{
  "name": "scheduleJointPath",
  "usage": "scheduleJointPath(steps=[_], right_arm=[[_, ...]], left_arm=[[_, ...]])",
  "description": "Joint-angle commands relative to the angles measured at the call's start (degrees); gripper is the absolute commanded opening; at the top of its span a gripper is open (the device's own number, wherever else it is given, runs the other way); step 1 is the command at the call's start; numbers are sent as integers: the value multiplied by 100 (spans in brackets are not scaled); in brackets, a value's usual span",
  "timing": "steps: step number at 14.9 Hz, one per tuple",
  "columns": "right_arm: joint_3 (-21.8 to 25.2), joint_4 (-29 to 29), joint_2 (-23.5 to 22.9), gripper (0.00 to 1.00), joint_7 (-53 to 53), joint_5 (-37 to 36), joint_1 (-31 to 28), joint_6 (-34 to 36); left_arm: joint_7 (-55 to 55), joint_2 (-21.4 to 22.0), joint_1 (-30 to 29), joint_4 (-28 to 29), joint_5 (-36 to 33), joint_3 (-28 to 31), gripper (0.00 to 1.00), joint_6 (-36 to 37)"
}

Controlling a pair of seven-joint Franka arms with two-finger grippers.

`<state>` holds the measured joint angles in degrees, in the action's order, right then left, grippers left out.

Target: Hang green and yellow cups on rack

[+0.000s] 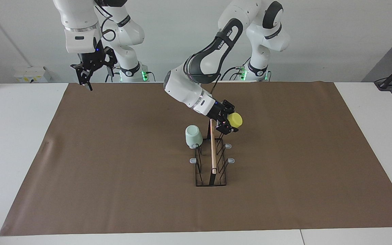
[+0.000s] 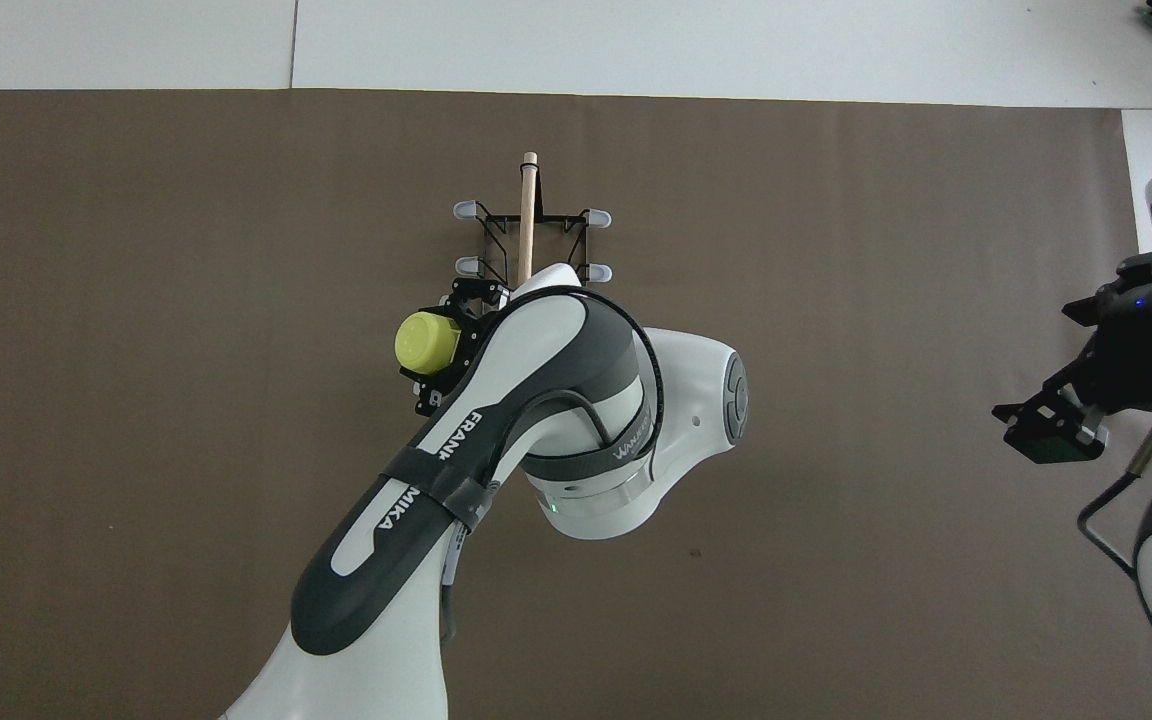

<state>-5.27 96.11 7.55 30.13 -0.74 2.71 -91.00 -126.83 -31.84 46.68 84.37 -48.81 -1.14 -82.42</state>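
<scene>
Brown mat point(image 1: 114, 170), green cup point(image 1: 193, 136) on rack point(image 1: 212, 163), left gripper point(image 1: 228, 124) apparently gripping yellow cup point(image 1: 235, 119)

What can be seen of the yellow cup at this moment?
The yellow cup is a small, bright yellow, handleless tapered cup that looks like plastic. It is up in the air, tipped on its side, its closed base pointing away from the rack's wooden rod. The left gripper is shut on it beside the rack, at the end nearest the robots. It is not yet on a prong; its mouth is hidden.
</scene>
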Motion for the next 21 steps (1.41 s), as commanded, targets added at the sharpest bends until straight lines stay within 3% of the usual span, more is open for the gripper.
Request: scheduleJointPath(steps=[1, 2, 3, 4, 5, 8, 12, 16, 18, 21], right_arm=[[-18, 101, 44, 100, -910, 249, -51, 3], [-1, 110, 44, 100, -1113, 407, -77, -14], [8, 136, 27, 100, -1332, 574, -190, -145], [-1, 180, -17, 100, -1421, 680, -305, -311], [-1, 180, -78, 100, -1431, 681, -314, -400], [-1, -56, -447, 100, -1545, 681, -288, -498], [17, -22, -439, 100, -1607, 575, -411, -322], [17, 58, -395, 100, -1589, 575, -517, -400], [34, 22, -369, 100, -1580, 549, -639, -410], [61, -144, -413, 100, -1598, -196, -710, -735]], left_arm=[[-44, -164, 131, -279, -67, 87, 0, 270], [-44, -173, 122, -315, -50, 87, 0, 271], [-61, -182, 105, -359, -41, 87, 20, 271], [-61, -164, 78, -420, -41, 96, 91, 288], [-53, -112, 61, -456, -41, 96, 100, 341], [-35, -85, 60, -448, -41, 79, 100, 341], [26, -59, 61, -500, -23, 96, 100, 402], [517, 379, -141, -509, 12, 140, 100, 385], [903, 844, -439, -500, 186, 105, 100, 289], [1693, 1268, -1027, -456, 574, 105, 100, -54]])
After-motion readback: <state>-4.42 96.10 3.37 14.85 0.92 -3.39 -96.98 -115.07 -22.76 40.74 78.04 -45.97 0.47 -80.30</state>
